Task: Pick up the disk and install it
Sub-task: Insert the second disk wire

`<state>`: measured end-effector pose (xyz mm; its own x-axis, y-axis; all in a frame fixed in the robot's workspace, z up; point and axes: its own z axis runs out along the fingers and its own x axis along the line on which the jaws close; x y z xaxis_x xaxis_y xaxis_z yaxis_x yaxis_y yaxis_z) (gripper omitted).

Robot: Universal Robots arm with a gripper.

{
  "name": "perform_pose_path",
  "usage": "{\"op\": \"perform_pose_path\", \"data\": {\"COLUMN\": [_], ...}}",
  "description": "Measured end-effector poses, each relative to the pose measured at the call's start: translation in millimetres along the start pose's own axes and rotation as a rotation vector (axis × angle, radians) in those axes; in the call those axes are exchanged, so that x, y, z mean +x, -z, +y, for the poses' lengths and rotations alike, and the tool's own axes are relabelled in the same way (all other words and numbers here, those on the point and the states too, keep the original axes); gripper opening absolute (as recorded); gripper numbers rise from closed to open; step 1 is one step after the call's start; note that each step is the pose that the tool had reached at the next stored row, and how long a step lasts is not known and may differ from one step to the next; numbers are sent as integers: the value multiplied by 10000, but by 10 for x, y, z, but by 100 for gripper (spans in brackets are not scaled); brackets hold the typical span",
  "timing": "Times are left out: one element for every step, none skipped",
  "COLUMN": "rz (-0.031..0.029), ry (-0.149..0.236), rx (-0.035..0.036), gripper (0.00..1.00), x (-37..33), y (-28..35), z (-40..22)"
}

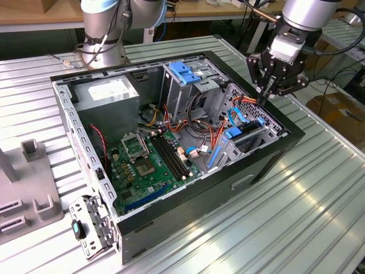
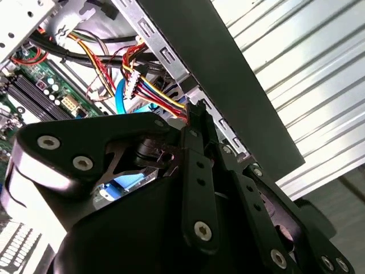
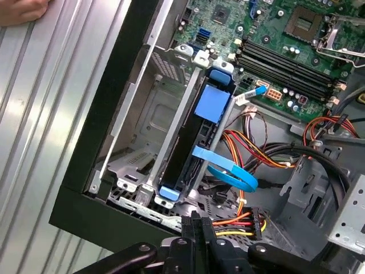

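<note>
The disk stands on edge in the drive bay at the corner of the open computer case, a blue patch on its upper edge and blue rails at both ends. In the exterior view the disk sits low in that bay, near the exterior view's right. My gripper hangs just above the case rim beside the bay, its fingers closed on something thin between them. A bundle of coloured power wires runs right next to the fingertips. A blue flat cable loops across the disk.
Inside the case are a green motherboard, a grey box with a white sticker and a tall cage with a blue latch. A grey fixture stands at the exterior view's left. A hand rests on the ribbed metal table.
</note>
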<state>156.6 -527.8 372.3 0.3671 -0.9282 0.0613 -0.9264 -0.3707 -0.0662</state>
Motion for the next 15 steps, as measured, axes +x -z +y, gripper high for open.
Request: {"op": "perform_pose_path", "data": {"rz": [14, 25, 25, 25, 24, 25, 25, 25, 26, 31, 44, 60, 69, 86, 98], "ry": [-211, -369, -372, -375, -375, -377, -378, -379, -384, -485, -701, -912, -1061, -1302, -1476], "rx": [-13, -22, -23, -23, -23, -23, -23, -23, -24, -30, -43, -56, -65, -80, -91], "gripper": [16, 16, 16, 16, 16, 16, 16, 16, 16, 16, 16, 16, 16, 16, 16], "x": [0, 0, 0, 0, 0, 0, 0, 0, 0, 0, -1, 0, 0, 0, 0], "y": [-1, -1, -1, -1, -1, -1, -1, -1, -1, -2, -3, -3, -4, -5, -5], "z": [0, 0, 0, 0, 0, 0, 0, 0, 0, 0, 0, 0, 0, 0, 0]}}
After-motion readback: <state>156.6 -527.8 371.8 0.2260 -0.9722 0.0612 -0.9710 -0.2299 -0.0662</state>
